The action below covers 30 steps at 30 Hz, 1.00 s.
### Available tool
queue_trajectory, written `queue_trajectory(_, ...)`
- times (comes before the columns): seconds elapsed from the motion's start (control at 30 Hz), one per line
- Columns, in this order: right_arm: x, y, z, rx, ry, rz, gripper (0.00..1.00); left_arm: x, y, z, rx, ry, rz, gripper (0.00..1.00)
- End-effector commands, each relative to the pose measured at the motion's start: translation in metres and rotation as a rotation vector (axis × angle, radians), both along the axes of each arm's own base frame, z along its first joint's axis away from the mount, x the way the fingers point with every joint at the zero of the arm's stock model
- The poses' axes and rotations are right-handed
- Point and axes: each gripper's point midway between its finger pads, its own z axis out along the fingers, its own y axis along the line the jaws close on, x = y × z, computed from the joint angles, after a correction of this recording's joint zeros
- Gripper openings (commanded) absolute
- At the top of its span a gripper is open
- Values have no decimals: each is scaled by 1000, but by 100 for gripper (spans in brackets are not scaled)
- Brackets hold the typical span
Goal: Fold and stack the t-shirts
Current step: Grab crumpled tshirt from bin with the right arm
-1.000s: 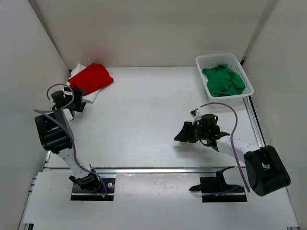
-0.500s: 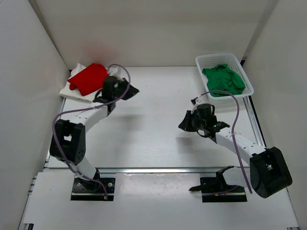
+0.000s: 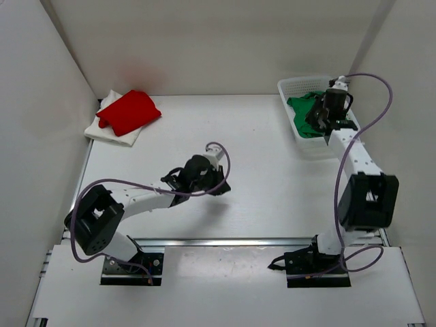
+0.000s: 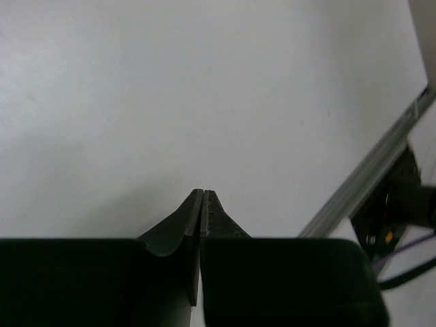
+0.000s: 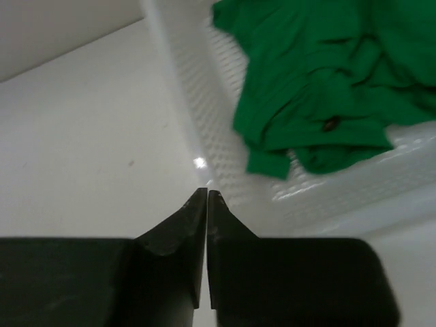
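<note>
Overhead: red t-shirt (image 3: 129, 111) lies on white t-shirt (image 3: 109, 131) at the far-left corner. Green t-shirt (image 3: 308, 112) sits in the basket (image 3: 300, 85) at the far-right corner, with the right gripper (image 3: 317, 117) at it. The left gripper (image 3: 219, 185) is near mid-counter (image 3: 204, 136). Left wrist: jaws pressed together, holding nothing, over bare counter. Right wrist: jaws closed on nothing, by the basket wall.

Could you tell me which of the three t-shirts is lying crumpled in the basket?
The green t-shirt: it lies bunched inside the basket at far right, while the red t-shirt sits folded atop the white t-shirt at far left.
</note>
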Motion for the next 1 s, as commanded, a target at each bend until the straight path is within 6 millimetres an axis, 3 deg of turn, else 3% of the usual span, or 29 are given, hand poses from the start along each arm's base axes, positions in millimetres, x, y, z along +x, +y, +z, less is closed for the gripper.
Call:
queue_trajectory(0.0,25,-60,-22,-71,79,-123,7,-31,-13,13,-69,-48,-109,13)
queue_trajectory(0.13,72,-98,-56,-55,150,-139,35,-44,-10,8,-88,-41,-132,15)
queue_trajectory(0.17,81,-106,-70,-59,185,-144,37,-46,-9,10,-92,-44,-138,15)
queue_trajectory(0.3,106,-117,-87,-19,187,-130,50,-48,-3,9,-128,-49,-130,18)
queue_trajectory(0.37,114,-121,-91,-10,189,-126,51,-46,-4,12,-146,-51,-127,19)
queue_trajectory(0.4,117,-121,-102,-1,213,-119,52,-45,-2,7,-137,-45,-127,19)
queue_trajectory(0.5,129,-119,-116,31,235,-98,44,-43,-1,4,-135,-31,-116,19)
queue_trajectory(0.57,133,-112,-109,42,212,-78,13,-41,-2,4,-142,-28,-113,21)
queue_trajectory(0.63,134,-108,-95,26,168,-81,3,-37,1,2,-140,-21,-97,21)
queue_trajectory(0.67,135,-104,-61,8,101,-74,0,-37,0,2,-142,-15,-100,21)
queue_trajectory(0.7,134,-98,-51,-8,84,-56,0,-36,1,2,-137,-15,-97,21)
queue_trajectory(0.77,127,-92,8,-46,3,-58,0,-35,1,-1,-147,10,-92,21)
queue_trajectory(0.8,124,-88,22,-63,-18,-50,0,-34,0,2,-159,15,-86,22)
queue_trajectory(0.87,103,-75,86,-107,-119,-34,0,-29,2,6,-175,22,-72,22)
queue_trajectory(0.9,97,-63,100,-110,-150,-8,0,-27,2,7,-182,31,-64,23)
queue_trajectory(0.97,66,-30,171,-88,-302,87,0,-24,5,9,-203,56,-54,25)
